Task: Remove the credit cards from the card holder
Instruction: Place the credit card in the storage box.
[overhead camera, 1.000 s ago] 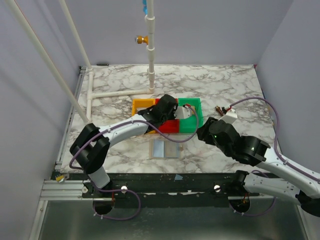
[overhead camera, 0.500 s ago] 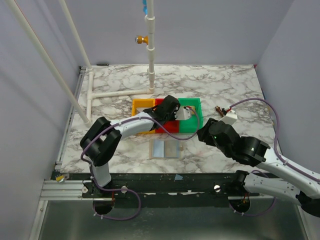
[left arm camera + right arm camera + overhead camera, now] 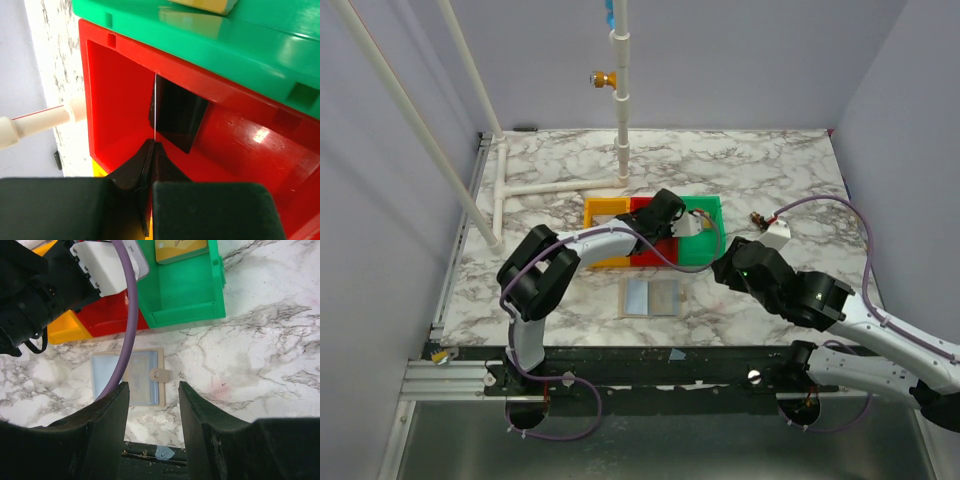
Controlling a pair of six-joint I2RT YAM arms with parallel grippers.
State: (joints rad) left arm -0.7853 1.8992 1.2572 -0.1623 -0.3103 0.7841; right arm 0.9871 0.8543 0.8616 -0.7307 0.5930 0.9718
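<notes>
The card holder (image 3: 650, 297) lies open on the marble, grey-blue lining up, and also shows in the right wrist view (image 3: 132, 377) with its snap tab to the right. My left gripper (image 3: 660, 213) is inside the red tray (image 3: 665, 253). In the left wrist view it (image 3: 154, 144) is shut on a thin card (image 3: 177, 117), held on edge above the red tray's floor (image 3: 115, 100). A tan-striped card (image 3: 181, 250) lies in the green tray (image 3: 185, 295). My right gripper (image 3: 153, 387) is open and empty, above the holder's right edge (image 3: 722, 263).
A yellow tray (image 3: 595, 212) adjoins the red tray on the left, with something grey inside. A white pipe frame (image 3: 620, 100) stands behind the trays. The left arm's purple cable (image 3: 127, 325) hangs across the red tray. The small brown thing at the right is part of the right arm's wrist camera.
The left arm's elbow has swung right and nearer the trays, while its gripper stays in the red tray with the thin card. The right arm has barely shifted.
</notes>
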